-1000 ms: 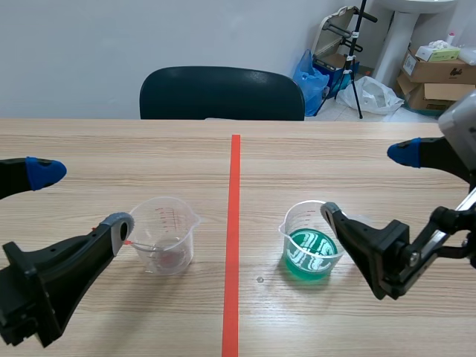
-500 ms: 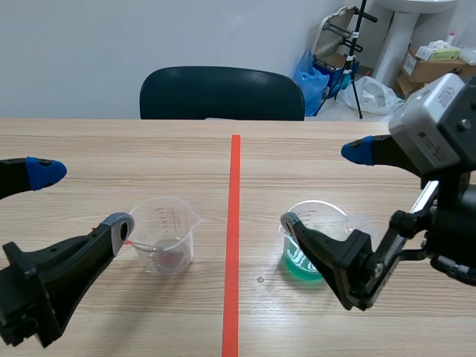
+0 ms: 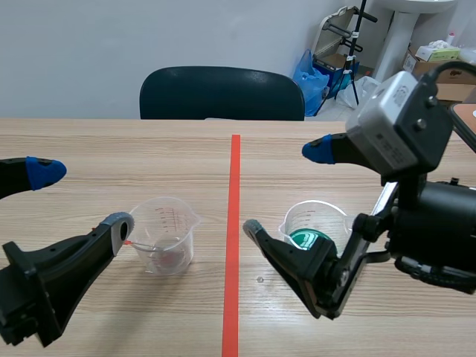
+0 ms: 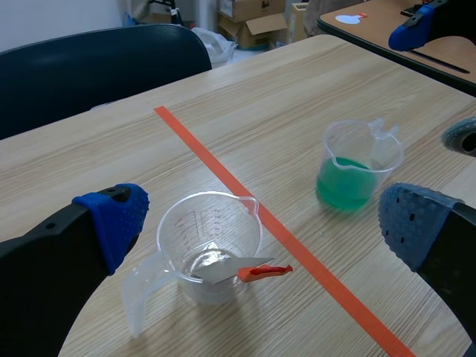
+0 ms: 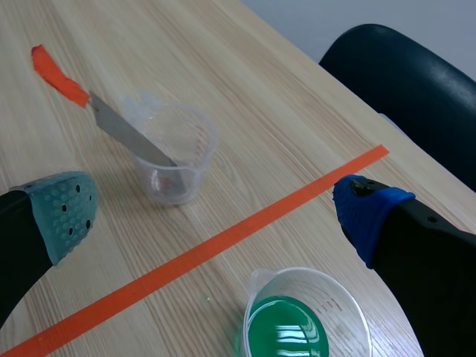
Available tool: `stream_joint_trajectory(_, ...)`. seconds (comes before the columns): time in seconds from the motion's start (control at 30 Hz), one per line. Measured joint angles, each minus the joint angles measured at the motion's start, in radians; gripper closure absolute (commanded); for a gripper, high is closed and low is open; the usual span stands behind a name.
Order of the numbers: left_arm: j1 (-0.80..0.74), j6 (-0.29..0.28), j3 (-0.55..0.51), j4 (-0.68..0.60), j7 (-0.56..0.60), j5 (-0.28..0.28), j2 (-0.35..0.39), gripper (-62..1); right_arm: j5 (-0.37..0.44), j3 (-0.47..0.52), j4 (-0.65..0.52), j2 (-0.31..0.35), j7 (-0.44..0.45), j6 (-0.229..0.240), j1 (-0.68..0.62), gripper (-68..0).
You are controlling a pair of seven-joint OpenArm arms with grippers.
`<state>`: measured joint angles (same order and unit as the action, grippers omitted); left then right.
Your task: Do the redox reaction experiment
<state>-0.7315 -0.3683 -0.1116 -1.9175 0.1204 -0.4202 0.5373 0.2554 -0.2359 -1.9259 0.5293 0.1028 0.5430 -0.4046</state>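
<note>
Currently both grippers are spread wide and hold nothing. On a wooden table [image 3: 357, 137], an orange-red tape line [image 3: 233, 223] runs away from the robot. To its left stands a clear plastic beaker [image 3: 165, 234] with a thin metal strip [image 4: 223, 270], orange at its outer end, leaning over the rim. The left gripper [image 3: 80, 198] hangs just beside this beaker. To the right of the line stands a second clear beaker holding green liquid [image 3: 316, 223]. The right gripper [image 3: 284, 189] hovers above and just beside it, toward the line, touching nothing.

The green beaker looks light, thin-walled and springy, so a hard squeeze would likely buckle it and slop the liquid. The best hold is probably a gentle one across the wall below the rim, keeping the beaker upright with the spout left free for pouring. The smooth plastic may slip.
</note>
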Motion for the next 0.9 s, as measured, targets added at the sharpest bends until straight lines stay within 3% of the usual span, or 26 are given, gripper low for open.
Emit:
stream_joint_trajectory(0.13,0.0,0.0,0.0,0.0,0.001,0.0,0.0,-62.3,-0.01,-0.043,0.0,0.0,-0.006,0.023,0.027,-67.9)
stream_joint_trajectory(0.9,0.0,0.0,0.0,0.0,0.003,0.0,0.0,-62.3,-0.013,-0.174,0.002,0.0,-0.045,0.027,0.129,-67.9)
